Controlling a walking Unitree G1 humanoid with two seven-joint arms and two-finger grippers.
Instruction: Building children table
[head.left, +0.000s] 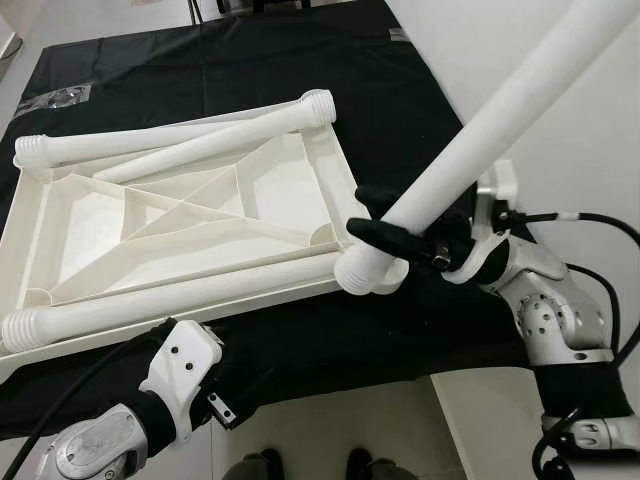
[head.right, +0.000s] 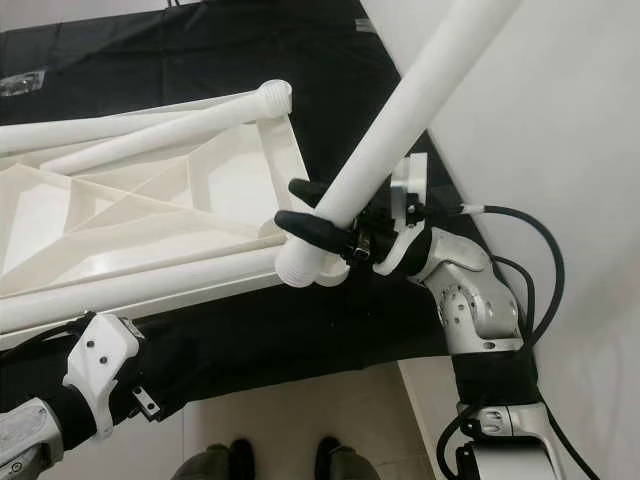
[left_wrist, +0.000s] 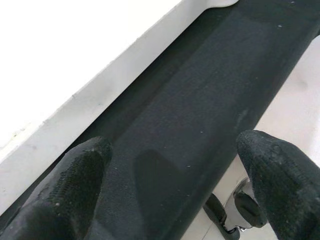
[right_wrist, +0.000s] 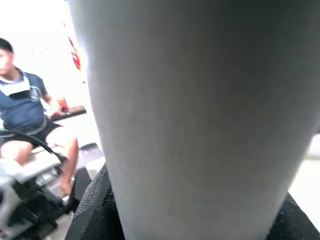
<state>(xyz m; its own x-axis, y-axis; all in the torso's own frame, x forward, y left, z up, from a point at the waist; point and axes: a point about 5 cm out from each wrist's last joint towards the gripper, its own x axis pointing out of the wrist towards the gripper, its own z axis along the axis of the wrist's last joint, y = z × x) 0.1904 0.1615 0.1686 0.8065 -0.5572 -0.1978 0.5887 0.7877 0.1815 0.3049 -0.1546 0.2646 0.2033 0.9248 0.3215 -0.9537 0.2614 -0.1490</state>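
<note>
White plastic tabletop (head.left: 190, 215) lies underside-up on black cloth (head.left: 250, 60), three legs (head.left: 170, 300) loose on it (none looks fitted). Head views: right gripper (head.left: 392, 235) clamps the fourth leg (head.left: 480, 130) at its near right corner socket. Left wrist view: left gripper (left_wrist: 172, 172), fingers apart, hovers over the cloth.

Pale floor (head.left: 330, 425) beneath black cloth (head.left: 220, 60)

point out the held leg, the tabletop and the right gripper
held leg (head.left: 500, 125), left eye view, mid tube
tabletop (head.left: 330, 165), left eye view, right rim
right gripper (head.right: 305, 210), right eye view, between the fingertips
</note>
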